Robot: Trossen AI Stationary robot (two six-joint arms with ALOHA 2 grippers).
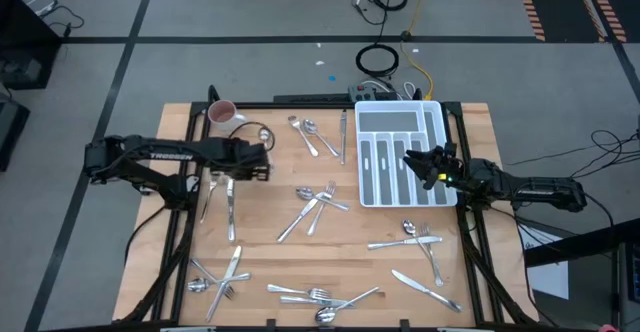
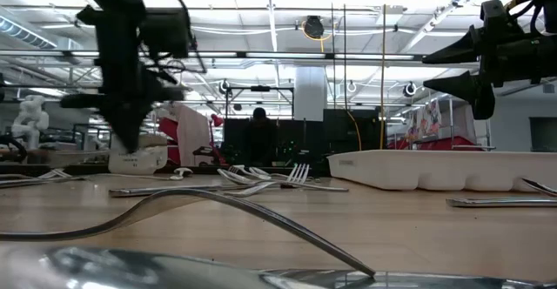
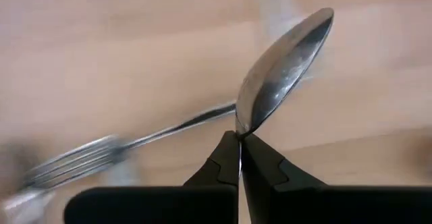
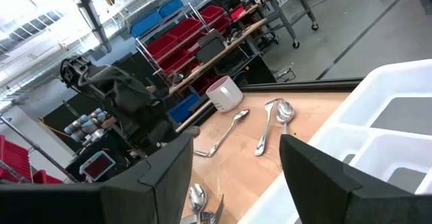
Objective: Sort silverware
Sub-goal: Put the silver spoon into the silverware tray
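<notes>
Left gripper (image 3: 239, 140) clenched on a spoon (image 3: 283, 69), pinched at the neck below the bowl, raised above the wooden table (image 1: 270, 262) near the white mug (image 1: 221, 112). Right gripper (image 1: 413, 162) released, jaws wide, hovering over the white tray (image 1: 400, 112). Remaining silverware (image 1: 318, 207) scattered across the table, loose; one fork (image 3: 74, 163) beneath the lifted spoon.
</notes>
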